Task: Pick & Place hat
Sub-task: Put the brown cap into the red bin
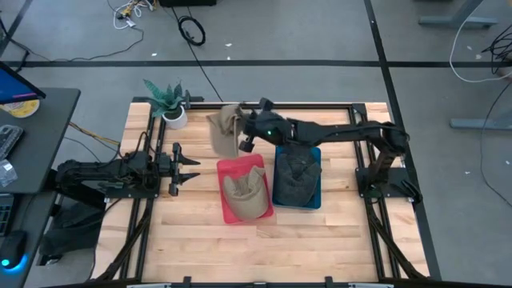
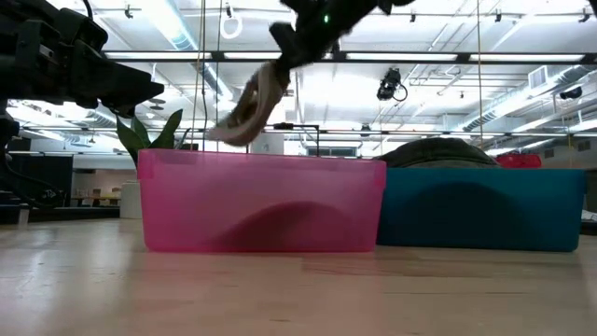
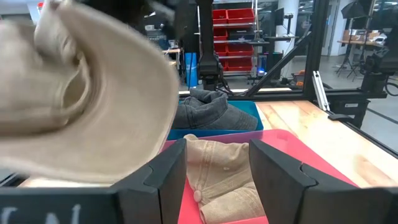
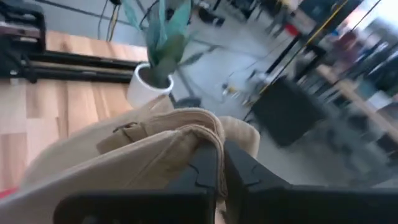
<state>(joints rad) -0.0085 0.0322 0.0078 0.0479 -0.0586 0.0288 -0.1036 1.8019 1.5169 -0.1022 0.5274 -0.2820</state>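
Note:
A tan hat [image 1: 226,130] hangs in the air just beyond the far end of the pink bin [image 1: 230,210], with my right gripper [image 1: 245,133] shut on it. In the low view the hat [image 2: 248,108] dangles above the bin's far rim [image 2: 261,159]. It fills the near left of the left wrist view [image 3: 81,106]. A second tan cap [image 1: 245,192] lies inside the pink bin. A dark grey cap [image 1: 297,176] lies in the blue bin [image 1: 314,200]. My left gripper [image 1: 192,166] waits open at the table's left, level, pointing at the pink bin. My right gripper pinches a bunched fold of the hat's cloth [image 4: 198,138] between its two fingers [image 4: 205,171], close to the strap and buckle [image 4: 127,130]. The fingers reach in from the table's right, slanting a little downward. The hat hangs slack below them, lifted clear of bin and table.
A potted plant in a white pot [image 1: 172,108] stands at the far left of the table, close to the hanging hat. The two bins sit side by side mid-table. Bare wood [image 1: 320,248] lies along the near edge.

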